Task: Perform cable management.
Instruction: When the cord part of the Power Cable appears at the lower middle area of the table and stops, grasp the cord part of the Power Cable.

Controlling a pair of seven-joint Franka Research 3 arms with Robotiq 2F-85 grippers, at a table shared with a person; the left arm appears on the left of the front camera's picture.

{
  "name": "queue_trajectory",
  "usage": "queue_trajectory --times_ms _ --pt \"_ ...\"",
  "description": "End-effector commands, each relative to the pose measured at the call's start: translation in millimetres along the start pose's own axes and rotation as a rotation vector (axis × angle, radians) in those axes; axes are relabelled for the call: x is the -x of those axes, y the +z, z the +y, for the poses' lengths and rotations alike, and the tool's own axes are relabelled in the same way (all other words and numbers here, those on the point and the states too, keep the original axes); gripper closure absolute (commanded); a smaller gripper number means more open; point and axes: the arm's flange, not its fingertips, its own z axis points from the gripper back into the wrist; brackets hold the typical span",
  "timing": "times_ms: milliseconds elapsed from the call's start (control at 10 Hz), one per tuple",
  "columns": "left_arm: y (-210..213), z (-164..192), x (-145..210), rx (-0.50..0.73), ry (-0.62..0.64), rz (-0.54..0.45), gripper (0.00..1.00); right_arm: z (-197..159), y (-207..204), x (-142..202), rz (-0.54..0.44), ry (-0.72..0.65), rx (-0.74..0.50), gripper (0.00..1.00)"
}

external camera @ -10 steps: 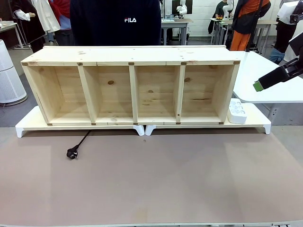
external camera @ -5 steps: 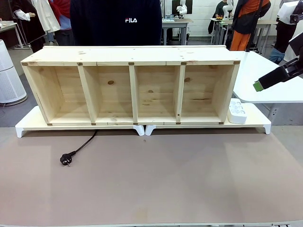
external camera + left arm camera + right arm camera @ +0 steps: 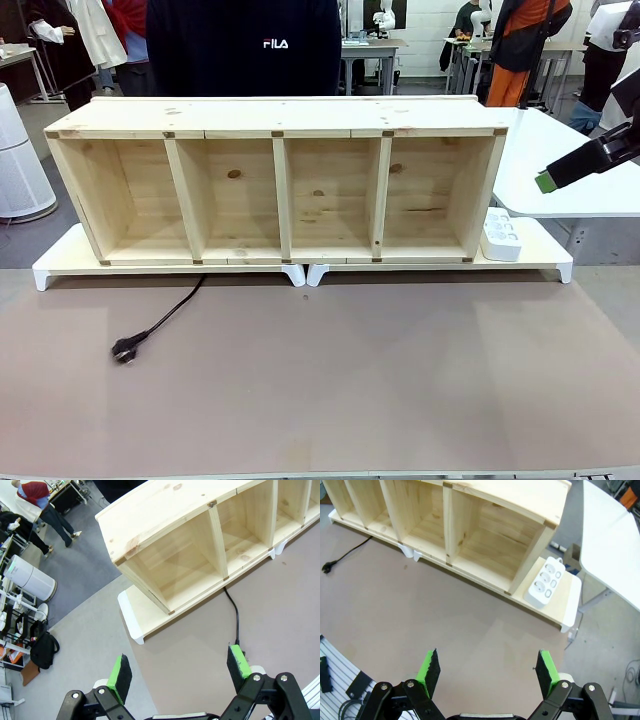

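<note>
While nothing is held, table (image 3: pixel 330 400): brown top, spread below and ahead of the left gripper (image 3: pixel 178 669) and the right gripper (image 3: pixel 487 667).
Shelf (image 3: pixel 280 120): pale wood, four open bays facing the robot, lying on its long side along the table's far edge. It sits ahead of each gripper's fingers in both wrist views.
Person (image 3: pixel 245 50): dark top, standing behind the shelf, well beyond both grippers.
Base (image 3: pixel 60 262): white and low, under the shelf, sticking out at each end.
Left gripper: jaws wide apart, nothing between them. It looks down on the shelf's left end bay and the table in front of it.
Right gripper: jaws wide apart, nothing between them. In the front view it hangs raised past the shelf's right end, over a white side table (image 3: pixel 560 150).
Strip (image 3: pixel 546 582): white, multi-socket, on the base just beside the shelf's right end. It lies ahead of the right gripper and apart from it.
Cable (image 3: pixel 165 315): thin and black. It comes out at the base's front edge below the second bay from the left and runs over the table toward the robot's left. In the left wrist view it runs down ahead of the left gripper and its lower end passes behind one of the pads (image 3: pixel 237 662). It is well apart from the right gripper.
Plug (image 3: pixel 123 350): black, at the cable's free end, flat on the table, nothing touching it.
</note>
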Motion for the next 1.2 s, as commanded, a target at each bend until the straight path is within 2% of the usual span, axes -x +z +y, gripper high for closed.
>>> queue_trajectory --times_ms 0,1100 --pt "1.1 0.0 -0.1 -0.002 -0.001 -0.002 0.0 -0.3 -0.8 0.2 0.003 -0.001 0.0 0.0" --pt "1.1 0.0 -0.1 -0.002 -0.001 -0.002 0.0 -0.3 -0.8 0.2 0.003 -0.001 0.0 0.0"
